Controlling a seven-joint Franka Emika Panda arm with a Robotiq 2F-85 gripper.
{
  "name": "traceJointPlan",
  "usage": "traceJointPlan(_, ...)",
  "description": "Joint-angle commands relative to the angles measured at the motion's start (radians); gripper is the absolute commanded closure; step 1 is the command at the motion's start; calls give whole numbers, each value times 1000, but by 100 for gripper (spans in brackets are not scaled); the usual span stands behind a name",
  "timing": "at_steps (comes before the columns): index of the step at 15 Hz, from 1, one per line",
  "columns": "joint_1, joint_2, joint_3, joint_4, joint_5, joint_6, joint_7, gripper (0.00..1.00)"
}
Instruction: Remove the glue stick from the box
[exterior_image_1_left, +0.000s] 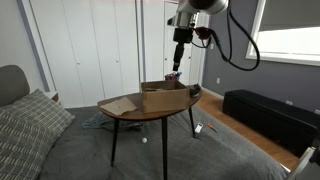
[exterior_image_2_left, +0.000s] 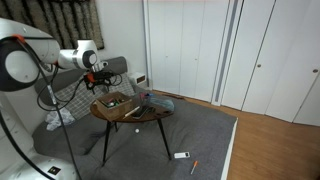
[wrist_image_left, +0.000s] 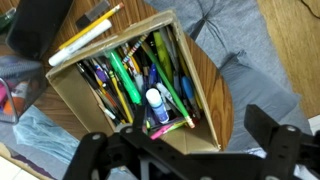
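in an exterior view, the gripper (exterior_image_1_left: 175, 72) hangs directly above the box (exterior_image_1_left: 162, 91), clear of its rim. the box stands on the round wooden table (exterior_image_1_left: 150, 113). a flat brown sheet (exterior_image_1_left: 120, 104) lies just beside the box on the same top. jaw spacing cannot be read here, and the glue stick is too small to resolve.

in an exterior view, the gripper (exterior_image_2_left: 97, 80) sits above the box (exterior_image_2_left: 112, 100), which rests on the table (exterior_image_2_left: 146, 115). jaw spacing cannot be read here either.

in the wrist view, the gripper (wrist_image_left: 175, 140) has its jaws spread wide and grips nothing. the box (wrist_image_left: 85, 95) is packed with pens and markers (wrist_image_left: 120, 75). the glue stick (wrist_image_left: 155, 105) lies inside the box among them, near the wall closest to the gripper.
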Motion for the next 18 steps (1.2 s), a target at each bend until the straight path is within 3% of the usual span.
traceJointPlan(1, 6, 145, 0, 132, -3, 12, -100, 0)
traceJointPlan(7, -19, 266, 9, 191, 25, 74, -201, 0)
traceJointPlan(17, -63, 320, 21, 146, 108, 154, -344, 0)
traceJointPlan(18, -64, 323, 21, 143, 113, 153, -352, 5)
